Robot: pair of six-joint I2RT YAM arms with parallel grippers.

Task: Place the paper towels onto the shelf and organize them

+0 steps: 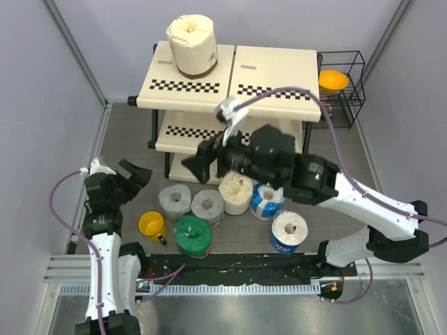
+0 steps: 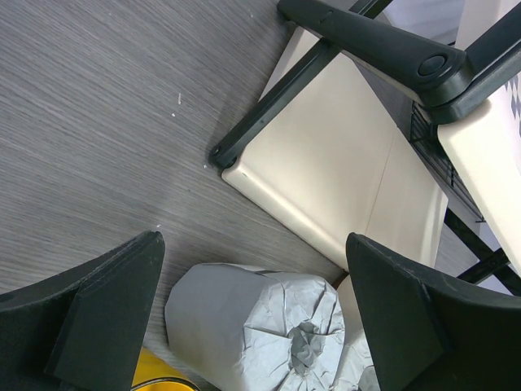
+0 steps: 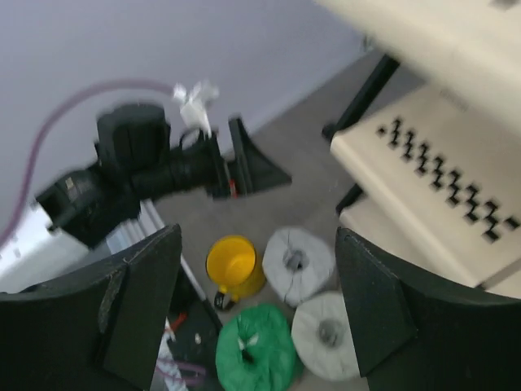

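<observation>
One cream roll [image 1: 192, 45] sits on the top board of the shelf [image 1: 272, 70]; the six other rolls [image 1: 237, 192] cluster on the table [image 1: 126, 132] in front. The right gripper [image 1: 199, 162] hovers above them, fingers apart and empty, so I'd say it's choosing a roll. The left gripper [image 1: 136, 178], wide open, faces a grey roll [image 2: 244, 326]. Next, one must drop over a roll and close

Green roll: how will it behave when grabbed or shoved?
Green roll is probably light and squashy; its wrap looks crinkled. Standing on end, it should slide, not roll, if pushed. A push could knock the yellow mug beside it.
</observation>
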